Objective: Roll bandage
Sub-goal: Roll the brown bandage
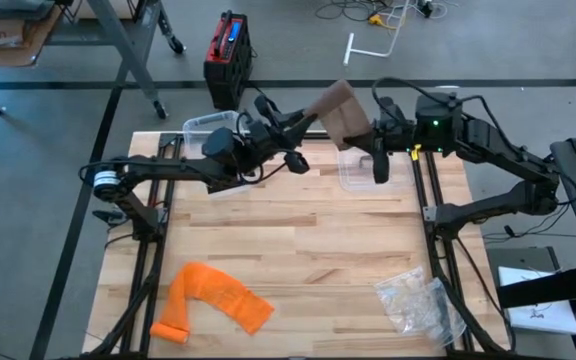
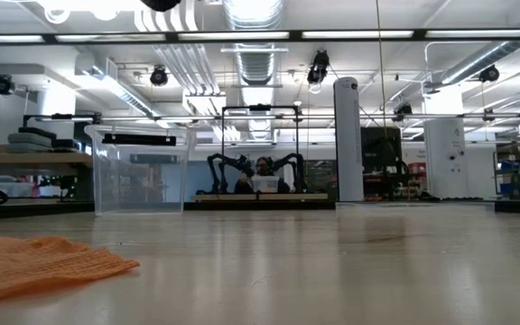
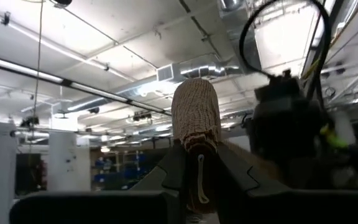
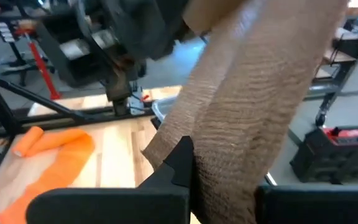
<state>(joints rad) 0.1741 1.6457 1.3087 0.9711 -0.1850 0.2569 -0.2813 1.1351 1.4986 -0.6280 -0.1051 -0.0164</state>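
Slack was the biggest risk: the brown bandage [image 1: 340,112] hung in mid-air above the table's [image 1: 298,250] far edge, stretched between both arms, and any loss of tension would have let the wraps loosen and unroll. Left gripper [image 1: 306,122] was clenched on the rolled end; a thin hold there could have let the roll twist out. Right gripper [image 1: 368,140] was pinched tight on the flat loose length, and a slip would have dropped it toward the clear container [image 1: 360,170] below.

High view showed both arms, the orange bandage [image 1: 211,298] and plastic bag [image 1: 416,300] near the front edge. Left wrist view showed the roll's [image 3: 196,112] rounded end standing between its fingers. Right wrist view showed the weave [image 4: 247,112] running across its fingers. Low view missed the bandage and grippers entirely, catching only orange fabric [image 2: 34,262] and a clear bin [image 2: 138,171].
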